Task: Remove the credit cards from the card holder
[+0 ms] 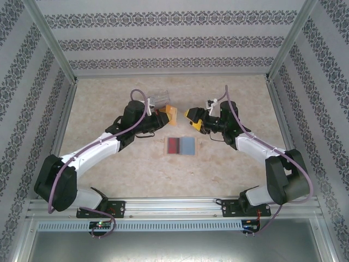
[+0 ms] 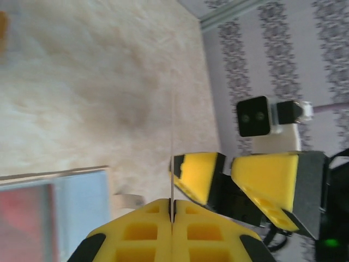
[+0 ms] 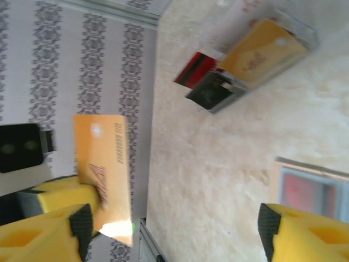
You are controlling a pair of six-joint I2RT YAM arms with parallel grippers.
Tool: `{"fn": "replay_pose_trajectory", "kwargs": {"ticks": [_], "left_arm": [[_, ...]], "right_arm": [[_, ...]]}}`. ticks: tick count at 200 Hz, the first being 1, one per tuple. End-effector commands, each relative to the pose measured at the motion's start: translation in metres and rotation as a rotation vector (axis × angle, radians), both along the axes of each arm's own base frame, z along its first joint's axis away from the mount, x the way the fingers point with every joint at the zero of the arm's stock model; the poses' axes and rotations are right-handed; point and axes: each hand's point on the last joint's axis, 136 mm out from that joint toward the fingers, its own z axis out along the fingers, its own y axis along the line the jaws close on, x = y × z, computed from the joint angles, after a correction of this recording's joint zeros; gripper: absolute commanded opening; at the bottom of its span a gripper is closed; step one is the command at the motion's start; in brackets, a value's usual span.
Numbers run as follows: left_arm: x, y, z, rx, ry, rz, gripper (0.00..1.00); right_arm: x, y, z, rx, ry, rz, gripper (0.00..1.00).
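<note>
One orange-yellow card [image 3: 103, 169] was pinched edge-up between the closed fingers of my left gripper [image 1: 166, 114], held up off the table [image 1: 109, 164]. My right gripper [image 1: 194, 120] faced it from just beside, fingers spread wide and holding nothing. Below them the card holder [image 1: 181, 146] lay flat and open on the table. Behind my left gripper, other cards [image 3: 256, 57] stood in the clear box [image 1: 154, 100].

A clear box [image 1: 157, 98] sits on the beige table [image 1: 163, 177], at eleven o'clock from its centre. Patterned walls [image 1: 174, 33] enclose it, with metal rails [image 1: 174, 205] at six o'clock.
</note>
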Motion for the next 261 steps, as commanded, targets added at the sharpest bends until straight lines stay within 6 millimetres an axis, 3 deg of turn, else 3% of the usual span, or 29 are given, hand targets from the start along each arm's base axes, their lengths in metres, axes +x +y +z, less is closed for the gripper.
{"fn": "replay_pose_trajectory", "kwargs": {"ticks": [1, 17, 34, 71, 106, 130, 171, 221, 261], "left_arm": [[0.001, 0.032, -0.006, 0.315, -0.093, -0.034, 0.00], [0.001, 0.034, -0.009, 0.449, -0.159, -0.140, 0.00], [0.004, 0.025, -0.006, 0.545, -0.242, -0.290, 0.00], [0.039, 0.017, -0.002, 0.718, -0.357, -0.434, 0.00], [0.065, 0.017, -0.034, 0.872, -0.346, -0.629, 0.00], [0.068, 0.016, -0.054, 0.925, -0.363, -0.755, 0.00], [0.081, 0.034, -0.077, 1.077, -0.318, -0.841, 0.00], [0.101, 0.041, -0.093, 1.074, -0.318, -0.900, 0.00], [0.121, 0.032, -0.081, 0.910, -0.369, -0.906, 0.00]], "right_arm": [[-0.005, -0.014, -0.017, -0.157, -0.031, -0.023, 0.92], [-0.006, -0.021, -0.023, -0.221, -0.044, -0.034, 0.98], [-0.004, -0.026, -0.024, -0.272, -0.077, -0.039, 0.98], [0.005, -0.031, -0.016, -0.318, -0.122, -0.050, 0.98], [0.007, -0.038, -0.022, -0.339, -0.112, -0.067, 0.98], [0.006, -0.042, -0.029, -0.349, -0.090, -0.071, 0.98], [0.010, -0.044, -0.032, -0.348, -0.063, -0.068, 0.98], [0.016, -0.040, -0.035, -0.334, -0.036, -0.067, 0.98], [0.019, -0.038, -0.036, -0.314, -0.010, -0.071, 0.98]]}}
